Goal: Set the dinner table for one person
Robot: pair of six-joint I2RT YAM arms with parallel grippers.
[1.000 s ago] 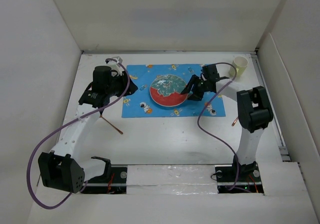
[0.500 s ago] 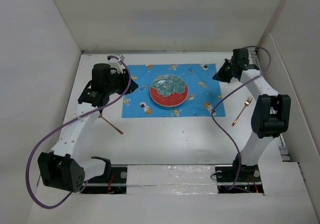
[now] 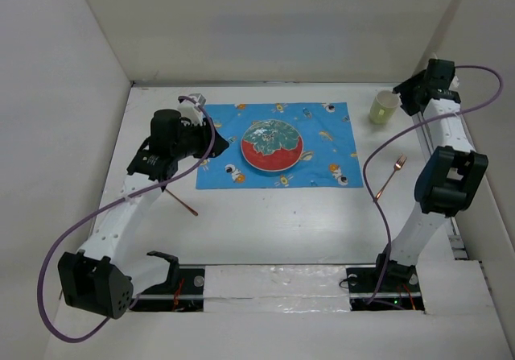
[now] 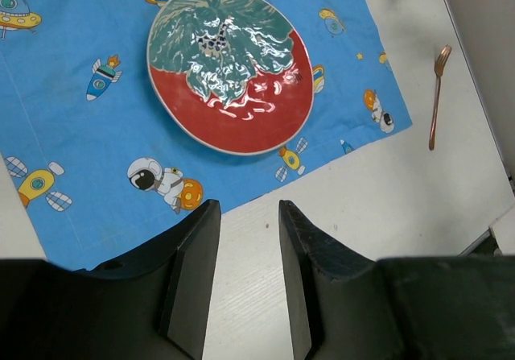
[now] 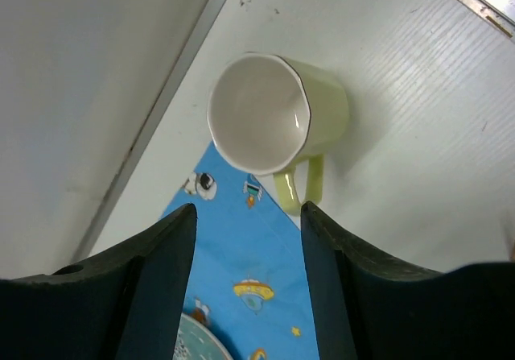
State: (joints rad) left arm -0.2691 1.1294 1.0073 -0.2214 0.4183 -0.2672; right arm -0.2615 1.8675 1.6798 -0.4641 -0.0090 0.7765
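- The tabletop (image 3: pixel 265 223) is a plain white rectangle. It runs from the two arm bases at the near edge to the white wall panels at the far side and carries every item listed below.
- A thin copper-coloured utensil (image 3: pixel 181 201) lies on the tabletop at near left, partly under the left arm. Its type cannot be told.
- A copper-coloured fork (image 3: pixel 389 179) lies on the bare tabletop to the right of the placemat, apart from it, with its tines pointing away from the bases.
- A blue placemat (image 3: pixel 330 167) with a space cartoon print lies flat in the middle of the tabletop.
- A round red-and-green plate (image 3: pixel 272 146) rests on the placemat, near its centre.
- The left tool (image 4: pixel 245 215) hangs over the left edge of the placemat, to the left of the plate. Its jaws stand apart with nothing between them.
- A pale yellow-green mug (image 5: pixel 278 122) stands upright on the tabletop just beside the far right corner of the placemat.
- The right tool (image 5: pixel 248 215) is raised above the far right corner of the tabletop, beyond the mug. Its jaws are spread wide and grip nothing.
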